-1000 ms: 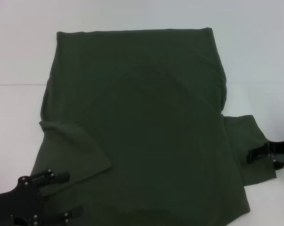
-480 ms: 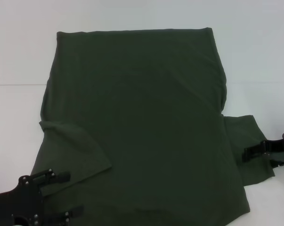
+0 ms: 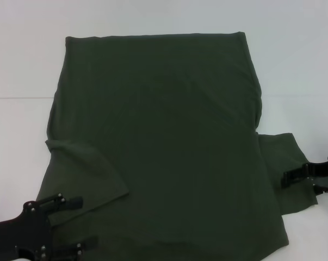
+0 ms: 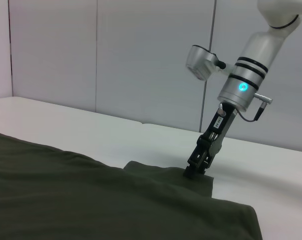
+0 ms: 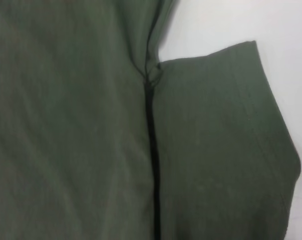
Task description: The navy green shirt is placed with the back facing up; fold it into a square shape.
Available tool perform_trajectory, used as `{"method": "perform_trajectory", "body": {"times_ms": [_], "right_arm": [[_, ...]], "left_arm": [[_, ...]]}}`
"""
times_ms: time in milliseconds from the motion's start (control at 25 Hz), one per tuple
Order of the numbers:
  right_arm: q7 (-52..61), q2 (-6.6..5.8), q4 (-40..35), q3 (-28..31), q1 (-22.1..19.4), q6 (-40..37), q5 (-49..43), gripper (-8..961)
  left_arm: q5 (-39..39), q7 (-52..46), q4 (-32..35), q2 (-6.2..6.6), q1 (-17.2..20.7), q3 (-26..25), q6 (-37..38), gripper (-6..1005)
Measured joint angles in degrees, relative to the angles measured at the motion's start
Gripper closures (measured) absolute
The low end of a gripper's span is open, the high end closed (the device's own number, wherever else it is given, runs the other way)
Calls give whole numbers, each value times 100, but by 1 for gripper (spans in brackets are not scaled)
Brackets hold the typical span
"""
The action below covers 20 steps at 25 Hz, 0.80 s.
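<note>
Since a second ago, only the grippers have shifted slightly; the cloth lies as it did. Across the white counter (image 3: 294, 65) the navy green shirt (image 3: 164, 147) is spread flat, plain side up, one sleeve folded onto the body at the robot's left. At the near left corner, the left gripper (image 3: 79, 225) hovers, fingers apart. On the outstretched right sleeve, the right gripper (image 3: 288, 179) presses down; its fingers are apart.
</note>
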Motion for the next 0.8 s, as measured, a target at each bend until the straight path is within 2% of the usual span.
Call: {"method": "perform_trajectory", "body": {"times_ms": [680,800], "right_arm": [[0,42,17,1,12,-11,26,45],[0,52,17,-16,12,15,23,113]], "left_arm": [[0,-9,0,8,-27,0,-22,140],[0,-9,0,8,-27,0,-37,140]]}}
